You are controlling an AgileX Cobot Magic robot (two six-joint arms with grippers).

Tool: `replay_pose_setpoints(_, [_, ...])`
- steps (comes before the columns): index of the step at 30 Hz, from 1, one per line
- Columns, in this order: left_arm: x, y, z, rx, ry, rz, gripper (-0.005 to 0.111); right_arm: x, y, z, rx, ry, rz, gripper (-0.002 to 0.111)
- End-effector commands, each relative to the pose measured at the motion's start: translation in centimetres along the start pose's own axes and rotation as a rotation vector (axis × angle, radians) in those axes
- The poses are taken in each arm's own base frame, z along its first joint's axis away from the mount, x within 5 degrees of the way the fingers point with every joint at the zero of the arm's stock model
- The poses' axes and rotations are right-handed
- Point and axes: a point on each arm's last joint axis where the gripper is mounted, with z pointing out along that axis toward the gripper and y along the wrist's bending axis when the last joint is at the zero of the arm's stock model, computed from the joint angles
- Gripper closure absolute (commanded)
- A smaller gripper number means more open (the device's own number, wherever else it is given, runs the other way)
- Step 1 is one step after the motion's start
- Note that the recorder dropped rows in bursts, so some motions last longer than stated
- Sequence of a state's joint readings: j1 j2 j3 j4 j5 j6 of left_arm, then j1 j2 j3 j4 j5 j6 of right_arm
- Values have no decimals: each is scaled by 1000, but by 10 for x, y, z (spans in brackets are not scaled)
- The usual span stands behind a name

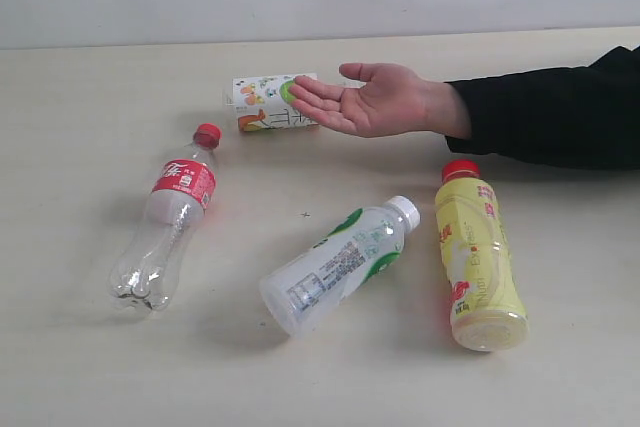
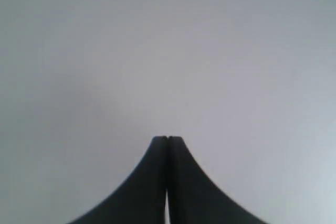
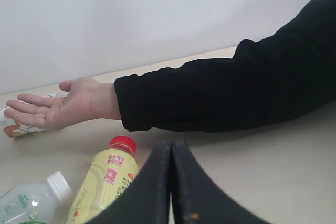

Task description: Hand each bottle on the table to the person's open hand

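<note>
Four plastic drink bottles (image 1: 340,267) lying on the pale beige tabletop (image 1: 80,367), one bare palm-up hand (image 1: 365,99), left gripper (image 2: 167,140), right gripper (image 3: 171,144), black fingers pressed together, empty

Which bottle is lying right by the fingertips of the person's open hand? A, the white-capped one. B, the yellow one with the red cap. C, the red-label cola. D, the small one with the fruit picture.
D: in the exterior view the small fruit-label bottle meets the fingertips of the open hand, while the other three lie farther off.
</note>
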State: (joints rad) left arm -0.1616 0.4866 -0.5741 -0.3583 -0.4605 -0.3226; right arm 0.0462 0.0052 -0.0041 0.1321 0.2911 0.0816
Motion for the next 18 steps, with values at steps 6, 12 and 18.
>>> replay_pose_setpoints(6, [116,39,123,-337,1107,373,107,1,0,0,0,-7,-2,108])
replay_pose_setpoints(12, [198,65,125,-348,1762,496,107,1,0,0,0,-7,-2,108])
replay_pose_setpoints(18, [261,59,104,-315,1958,685,103,1,0,0,0,-7,-2,108])
